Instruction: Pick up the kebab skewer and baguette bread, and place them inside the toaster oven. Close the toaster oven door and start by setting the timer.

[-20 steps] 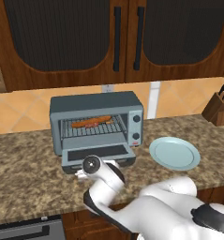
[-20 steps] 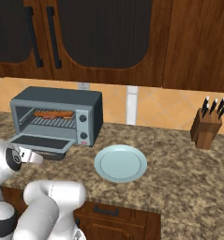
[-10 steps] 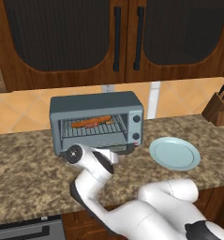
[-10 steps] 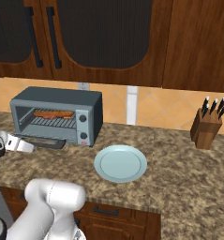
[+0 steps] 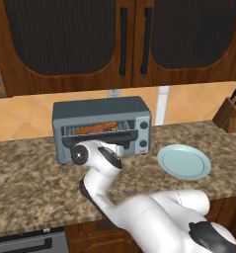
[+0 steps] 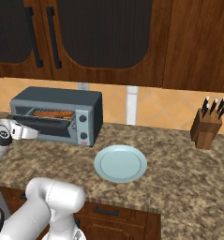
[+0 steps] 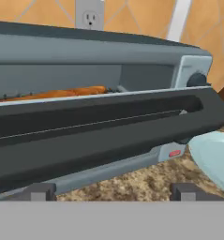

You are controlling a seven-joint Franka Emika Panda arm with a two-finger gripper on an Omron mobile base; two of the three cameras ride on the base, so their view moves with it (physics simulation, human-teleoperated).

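Door (image 7: 99, 129) now higher; one baguette (image 7: 62, 93) inside.

You're looking at a grey-blue toaster oven (image 5: 102, 118) with an orange-brown baguette bread (image 5: 96, 129) inside, a pale blue plate (image 5: 183, 161), and a speckled brown granite counter (image 5: 30, 183).

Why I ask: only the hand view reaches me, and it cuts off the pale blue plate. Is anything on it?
Observer: No. In the right base view the plate is bare.
Operator: Does anything stand to the right of it?
Observer: A knife block stands by the wall at the far right, well apart from the plate.
Operator: How does the door look from the side?
Observer: The toaster oven door is tilted partway up, with a gap open at its top.
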